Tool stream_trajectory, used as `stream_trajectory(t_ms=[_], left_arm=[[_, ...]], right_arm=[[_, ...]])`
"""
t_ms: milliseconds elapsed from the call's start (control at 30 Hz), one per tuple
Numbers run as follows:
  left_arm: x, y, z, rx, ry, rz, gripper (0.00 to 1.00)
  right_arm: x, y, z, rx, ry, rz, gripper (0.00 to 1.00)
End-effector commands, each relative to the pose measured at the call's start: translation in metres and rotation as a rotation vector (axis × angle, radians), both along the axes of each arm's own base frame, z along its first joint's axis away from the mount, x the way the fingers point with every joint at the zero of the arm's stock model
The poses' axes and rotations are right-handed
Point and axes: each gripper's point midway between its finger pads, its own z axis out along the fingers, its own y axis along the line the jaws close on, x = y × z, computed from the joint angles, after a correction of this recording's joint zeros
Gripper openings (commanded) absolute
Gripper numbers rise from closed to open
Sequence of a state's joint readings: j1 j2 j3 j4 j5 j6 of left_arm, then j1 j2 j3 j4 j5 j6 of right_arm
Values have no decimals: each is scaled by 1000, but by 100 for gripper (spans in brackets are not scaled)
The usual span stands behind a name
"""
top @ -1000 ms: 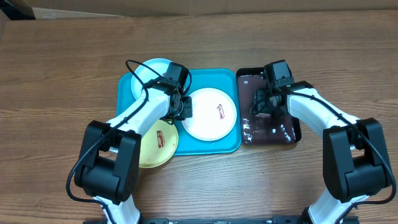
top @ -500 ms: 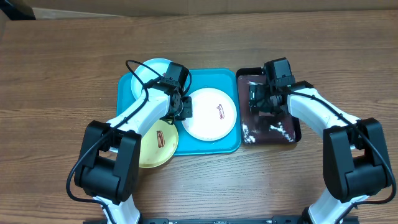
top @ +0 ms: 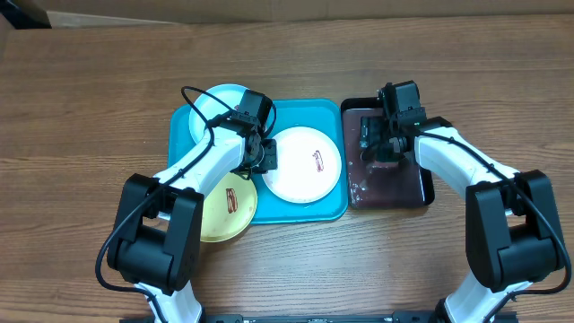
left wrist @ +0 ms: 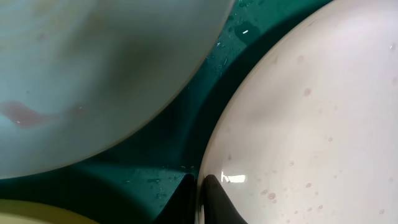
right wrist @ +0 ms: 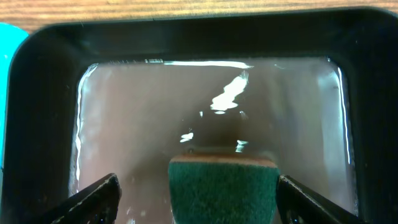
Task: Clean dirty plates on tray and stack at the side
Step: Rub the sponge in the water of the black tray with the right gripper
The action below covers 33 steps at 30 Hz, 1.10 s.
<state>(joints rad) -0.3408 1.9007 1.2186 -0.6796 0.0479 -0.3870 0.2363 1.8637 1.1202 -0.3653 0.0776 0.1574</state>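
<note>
The turquoise tray (top: 305, 109) holds the white plate (top: 305, 166) with a brown-red smear and the light cyan plate (top: 220, 103) at its back left. The yellow-green plate (top: 224, 211) overhangs the tray's front left corner. My left gripper (top: 263, 160) is shut on the white plate's left rim; the left wrist view shows the fingers (left wrist: 200, 186) pinching that rim (left wrist: 311, 124) above the tray floor (left wrist: 168, 137). My right gripper (top: 375, 148) is open over the black tray (top: 427, 193). A green sponge (right wrist: 224, 190) lies between its fingers (right wrist: 196, 205), touching the right one.
The black tray (right wrist: 56, 93) holds shallow brownish water and stands right beside the turquoise tray. The cyan plate (left wrist: 93, 74) lies close to the left gripper. Bare wooden table (top: 90, 108) surrounds both trays.
My right gripper has shifted a little toward the back of the black tray, and the water's glints have changed. The left arm and the plates have not moved.
</note>
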Motion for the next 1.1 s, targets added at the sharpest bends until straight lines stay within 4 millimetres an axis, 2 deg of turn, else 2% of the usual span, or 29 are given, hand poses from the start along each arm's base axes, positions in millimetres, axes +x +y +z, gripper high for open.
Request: stream_trajectory(t_ms=[0,100,167,200,267,333,600,800,967,1000,1067], left_arm=[[-3,-1,-5,9,9,-4,9],[-3,-1,-5,9,9,-4,9],[-3,-1,-5,10,9,-4,9],[-3,-1,-5,10,9,-4,9],[-3,-1,-5,9,9,-4,9],[-3,-1,-5,10,9,-4,9],[-2,-1,-5,10,8,-4,9],[-2,-1,-5,10,8,-3,9],[-2,-1,-5,10,7,-3,9],[-2,-1,-5,9,6,-4,9],[-2,-1,-5,9,5,-4,9]], right_arm=[[-1,-2,-2,4,-9,-7,78],[0,-1,-2,5,-13,-7,51],[-1,-2,-2,4,-10,-7,47],[-1,-2,-2,4,-8,-7,50],[-1,-2,-3,4,-8,-7,78],[-1,-2,-2,4,-8,-6,83],[-5,-2,-7,1,5,-5,81],[-7,-3,-13,5,-10,-6,69],[-8,-3,-14,8,-5,-12,68],[-9,-3,-14,7,-2,-12,62],[-8,-3,-14,7,-6,-12,31]])
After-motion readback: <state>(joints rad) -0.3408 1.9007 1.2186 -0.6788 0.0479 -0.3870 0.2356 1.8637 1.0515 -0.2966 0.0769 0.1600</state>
